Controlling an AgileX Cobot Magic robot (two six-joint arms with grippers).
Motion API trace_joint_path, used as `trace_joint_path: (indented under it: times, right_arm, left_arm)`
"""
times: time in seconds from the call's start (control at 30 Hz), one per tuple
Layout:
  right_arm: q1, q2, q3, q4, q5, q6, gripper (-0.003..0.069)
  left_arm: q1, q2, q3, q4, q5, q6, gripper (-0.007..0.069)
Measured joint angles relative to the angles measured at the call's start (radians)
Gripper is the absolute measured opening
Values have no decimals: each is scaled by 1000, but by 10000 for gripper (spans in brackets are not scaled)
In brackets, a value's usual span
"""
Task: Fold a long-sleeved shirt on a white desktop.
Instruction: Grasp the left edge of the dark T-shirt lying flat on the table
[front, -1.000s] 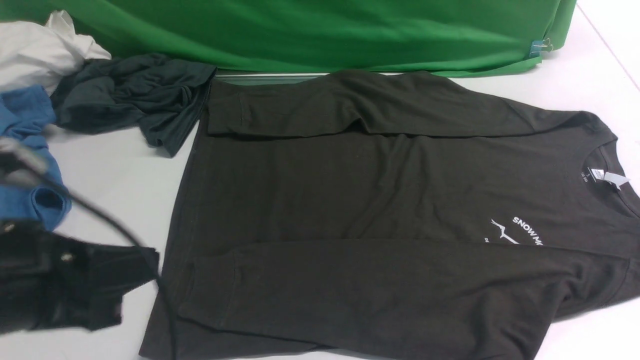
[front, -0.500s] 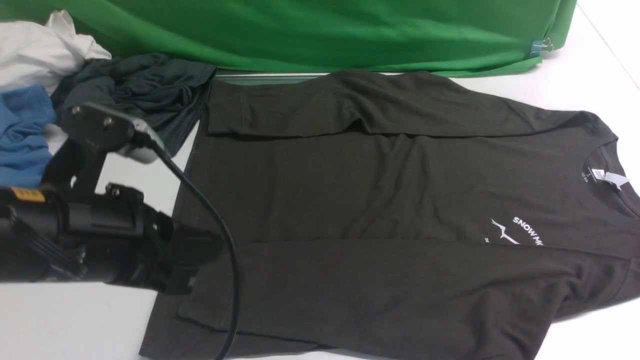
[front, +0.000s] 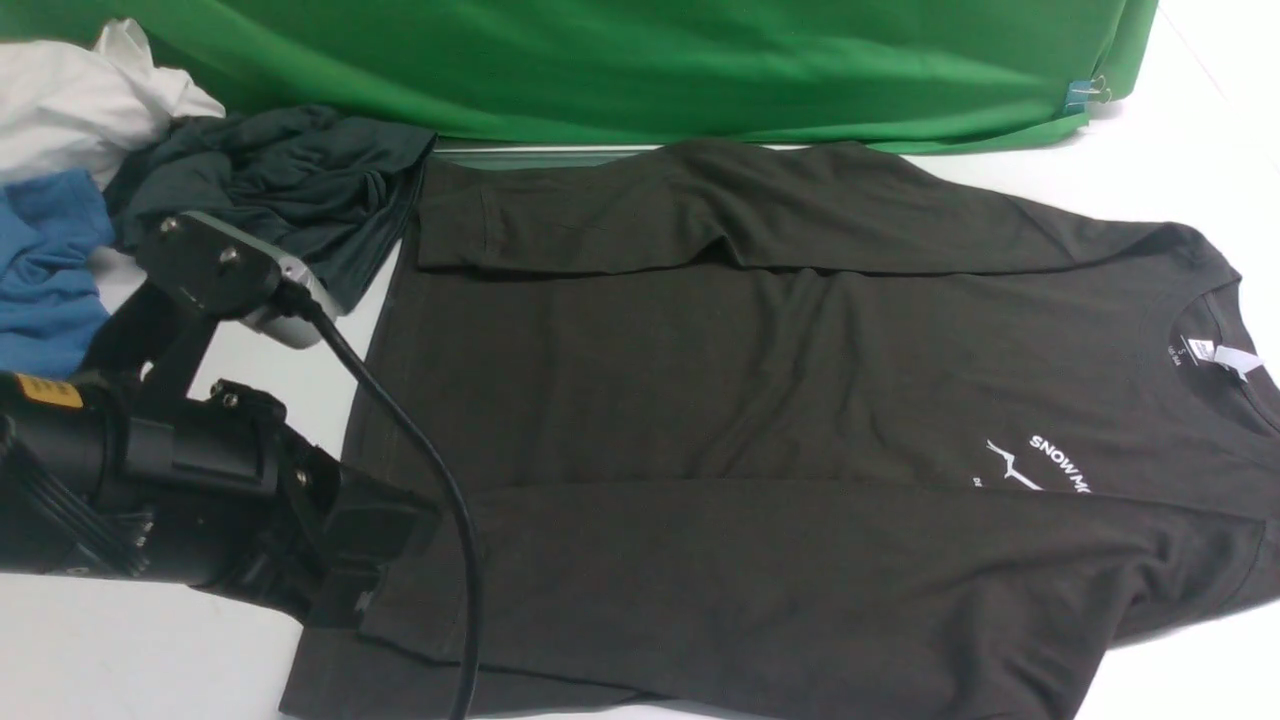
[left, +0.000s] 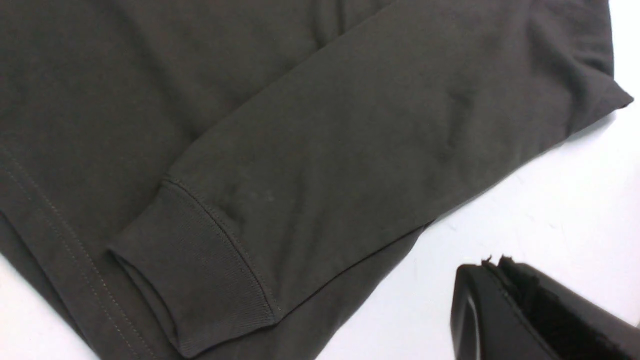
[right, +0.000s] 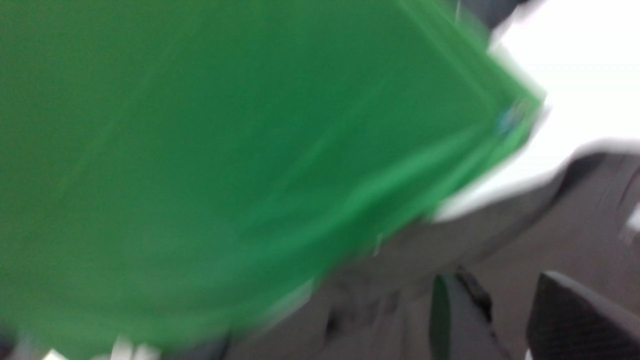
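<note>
The long-sleeved shirt (front: 760, 400) lies flat on the white desktop (front: 1150, 180), collar to the right, both sleeves folded across its body. My left gripper (front: 345, 590) is shut and empty, its tip at the shirt's hem end beside the near sleeve's ribbed cuff (front: 420, 590). In the left wrist view the closed left gripper (left: 492, 262) hangs over bare desktop (left: 550, 200) next to that cuff (left: 200, 270). The right arm is out of the front view. Its blurred wrist view shows the right gripper (right: 510, 300) open above the shirt (right: 550, 215), nothing between its fingers.
A dark grey-green garment (front: 280, 190), a blue garment (front: 45, 270) and a white cloth (front: 80, 100) are piled at the back left. The green backdrop (front: 640, 60) runs along the far edge. My left arm's cable (front: 420, 470) loops over the shirt's hem.
My left arm has swung in from the left edge to the shirt's near cuff and then dropped slightly. The shirt has not moved.
</note>
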Motion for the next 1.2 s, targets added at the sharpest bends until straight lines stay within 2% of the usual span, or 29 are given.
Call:
trace_joint_path:
  times: [0.03, 0.07, 0.1, 0.13, 0.2, 0.43, 0.5, 0.6, 0.8, 0.9, 1.03, 1.13, 1.2]
  right_arm:
    - [39, 59, -79, 0, 115, -68, 178]
    - [51, 70, -103, 0, 129, -79, 178]
    - [101, 161, -206, -6, 241, -170, 176]
    - [107, 174, -219, -9, 255, -192, 176]
    - [188, 349, -398, -61, 446, -312, 178]
    - [295, 627, -676, -163, 748, -472, 190]
    - [302, 655, -697, -167, 758, -498, 195]
    - [307, 674, -704, -171, 757, -537, 204]
    - [307, 675, -705, -174, 756, -571, 219]
    - [307, 675, -705, -175, 756, -588, 220]
    - [307, 675, -705, -177, 744, -617, 220]
    - [307, 675, -705, -177, 733, -621, 220]
    - [307, 675, -705, -178, 731, -622, 220]
  left_arm:
    - [0, 0, 0, 0, 0, 0, 20]
    - [0, 0, 0, 0, 0, 0, 20]
    - [0, 1, 0, 2, 0, 1, 20]
    - [0, 1, 0, 3, 0, 2, 20]
    - [0, 12, -3, 38, 11, -14, 20]
    - [0, 118, -9, 216, -6, -115, 29]
    - [0, 158, -9, 226, -36, -92, 46]
    - [0, 238, -9, 230, -117, -32, 108]
    - [0, 391, -9, 238, -318, 48, 318]
    - [0, 480, -9, 244, -407, 166, 424]
    - [0, 584, -10, 257, -464, 270, 463]
    - [0, 625, -10, 265, -471, 303, 454]
    - [0, 644, -16, 262, -468, 315, 421]
